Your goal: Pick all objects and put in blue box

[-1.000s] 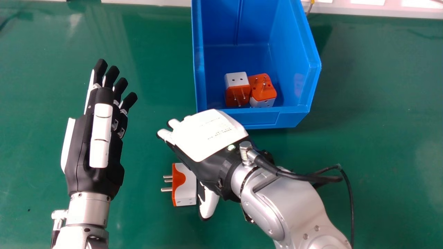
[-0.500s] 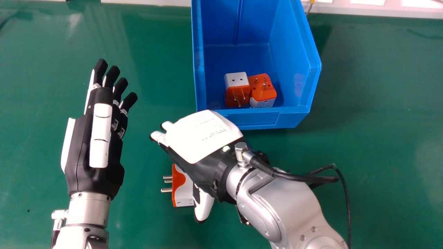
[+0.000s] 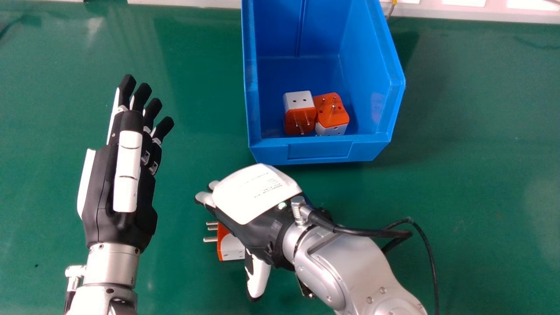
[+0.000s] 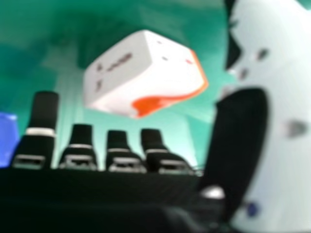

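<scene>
Adapter [image 3: 231, 247] in white and orange lies on the green table [image 3: 183, 280], just below the centre of the frame, its pins pointing left and part of it hidden by the right hand [image 3: 253, 197]. That hand's fingers are extended and loose, grasping nothing. At the left of the frame, the left hand [image 3: 118, 192] has its fingers straight and released. Two more adapters [image 3: 299, 120] sit side by side inside the blue box [image 3: 321, 151], upper centre.

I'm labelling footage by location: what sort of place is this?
Probably a robotics lab or test bench: a green work surface, a blue bin holding plug adapters, and a robot's left hand beside them suggest it.
</scene>
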You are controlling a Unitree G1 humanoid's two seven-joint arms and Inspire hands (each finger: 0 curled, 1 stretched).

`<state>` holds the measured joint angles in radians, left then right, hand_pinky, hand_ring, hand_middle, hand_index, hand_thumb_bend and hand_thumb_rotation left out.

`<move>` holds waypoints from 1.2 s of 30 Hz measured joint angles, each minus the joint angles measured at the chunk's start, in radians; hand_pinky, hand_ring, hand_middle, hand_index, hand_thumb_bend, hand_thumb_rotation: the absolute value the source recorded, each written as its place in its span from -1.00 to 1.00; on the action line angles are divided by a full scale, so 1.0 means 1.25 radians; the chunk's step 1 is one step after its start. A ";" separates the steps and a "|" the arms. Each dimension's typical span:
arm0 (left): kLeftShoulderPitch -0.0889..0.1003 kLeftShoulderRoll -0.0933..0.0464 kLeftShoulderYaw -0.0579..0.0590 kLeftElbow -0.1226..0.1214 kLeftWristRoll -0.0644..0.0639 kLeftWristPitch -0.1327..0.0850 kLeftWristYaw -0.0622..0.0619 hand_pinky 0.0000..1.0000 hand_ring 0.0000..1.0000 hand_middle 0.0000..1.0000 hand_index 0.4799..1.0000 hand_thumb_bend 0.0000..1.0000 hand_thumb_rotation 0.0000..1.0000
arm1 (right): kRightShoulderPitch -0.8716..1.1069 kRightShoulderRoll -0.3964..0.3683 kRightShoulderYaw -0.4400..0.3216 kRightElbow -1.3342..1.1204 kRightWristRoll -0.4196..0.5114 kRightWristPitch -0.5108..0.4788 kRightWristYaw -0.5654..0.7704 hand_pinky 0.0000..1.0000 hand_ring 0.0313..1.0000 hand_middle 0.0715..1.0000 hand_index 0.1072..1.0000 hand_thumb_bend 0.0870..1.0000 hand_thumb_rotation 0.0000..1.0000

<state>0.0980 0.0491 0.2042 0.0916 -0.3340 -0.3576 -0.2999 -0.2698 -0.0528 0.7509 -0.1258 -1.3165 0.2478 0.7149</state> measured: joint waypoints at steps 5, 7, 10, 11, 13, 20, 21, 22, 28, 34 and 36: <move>0.000 0.000 0.000 0.000 0.000 -0.001 0.000 0.87 0.95 0.98 0.93 0.39 0.64 | -0.005 -0.001 0.000 0.062 0.024 -0.016 -0.056 0.42 0.86 0.89 0.81 0.38 -0.74; 0.000 0.000 0.000 0.000 0.000 -0.001 0.000 0.87 0.95 0.98 0.93 0.39 0.63 | -0.017 -0.002 -0.001 0.090 0.039 -0.019 -0.064 0.41 0.84 0.88 0.80 0.35 -0.75; 0.000 0.000 0.000 0.000 0.000 -0.001 0.000 0.87 0.95 0.97 0.92 0.39 0.63 | -0.033 -0.002 -0.002 0.118 0.055 -0.025 -0.084 0.39 0.82 0.87 0.79 0.31 -0.79; 0.000 -0.001 -0.001 0.000 0.000 -0.001 0.001 0.87 0.95 0.97 0.92 0.39 0.63 | -0.038 -0.002 -0.002 0.126 0.059 -0.029 -0.091 0.39 0.82 0.87 0.79 0.31 -0.79; 0.000 -0.001 -0.002 0.000 0.001 -0.001 0.002 0.87 0.95 0.97 0.92 0.39 0.63 | -0.051 -0.002 -0.001 0.138 0.072 -0.032 -0.097 0.39 0.82 0.87 0.79 0.31 -0.79; 0.000 -0.002 -0.002 -0.001 0.000 -0.001 0.004 0.87 0.95 0.97 0.92 0.38 0.64 | -0.077 -0.005 0.006 0.164 0.090 -0.037 -0.105 0.38 0.80 0.85 0.78 0.27 -0.78; 0.000 -0.002 -0.002 -0.001 0.000 -0.001 0.004 0.87 0.95 0.97 0.92 0.38 0.64 | -0.080 -0.007 0.006 0.165 0.095 -0.037 -0.104 0.38 0.80 0.85 0.78 0.27 -0.78; 0.000 -0.003 -0.002 -0.001 0.000 -0.001 0.004 0.87 0.95 0.97 0.92 0.38 0.63 | -0.082 -0.009 0.006 0.166 0.100 -0.037 -0.104 0.36 0.78 0.84 0.77 0.25 -0.80; 0.000 -0.004 -0.003 -0.002 0.000 -0.001 0.005 0.87 0.95 0.97 0.92 0.38 0.63 | -0.092 -0.014 0.016 0.174 0.107 -0.038 -0.116 0.31 0.67 0.73 0.69 0.24 -0.82; 0.001 -0.003 -0.003 -0.002 0.000 -0.001 0.005 0.87 0.95 0.97 0.92 0.38 0.63 | -0.085 -0.015 0.009 0.175 0.147 -0.049 -0.171 0.26 0.58 0.65 0.62 0.23 -0.83; 0.001 -0.003 -0.004 -0.002 0.000 -0.001 0.004 0.87 0.95 0.97 0.92 0.38 0.63 | -0.080 -0.015 0.008 0.175 0.165 -0.053 -0.190 0.26 0.58 0.65 0.62 0.23 -0.83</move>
<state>0.0987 0.0452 0.1997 0.0888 -0.3335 -0.3585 -0.2944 -0.3704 -0.0718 0.7613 0.0933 -1.1098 0.1817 0.4780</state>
